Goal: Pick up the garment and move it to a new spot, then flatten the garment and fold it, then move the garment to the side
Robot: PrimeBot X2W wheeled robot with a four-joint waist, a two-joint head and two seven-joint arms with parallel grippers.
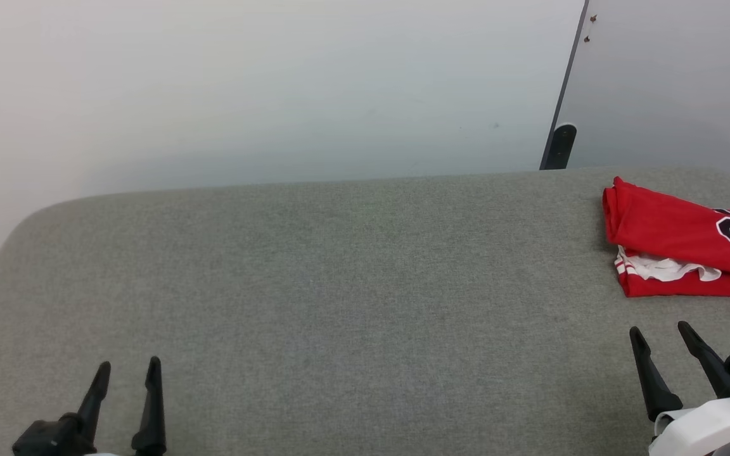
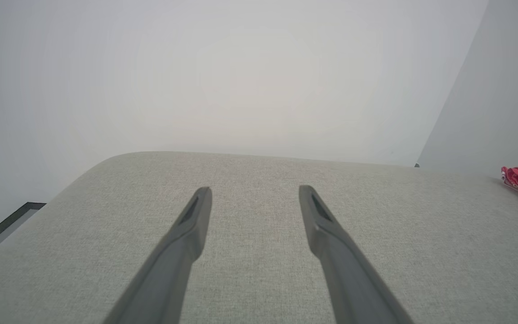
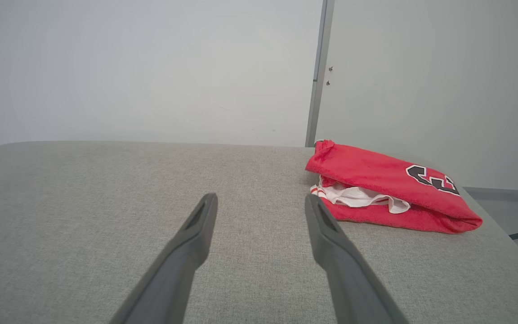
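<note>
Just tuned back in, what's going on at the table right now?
Nothing is being held at the moment. The garment lies folded on the far right of the grey table, red layers on top and below with a bit of white sleeve showing between them. The left gripper and the right gripper are both open and empty near the table's front edge, the right one the closer to the garment. Judged from this, the folding and the move aside look done.
</note>
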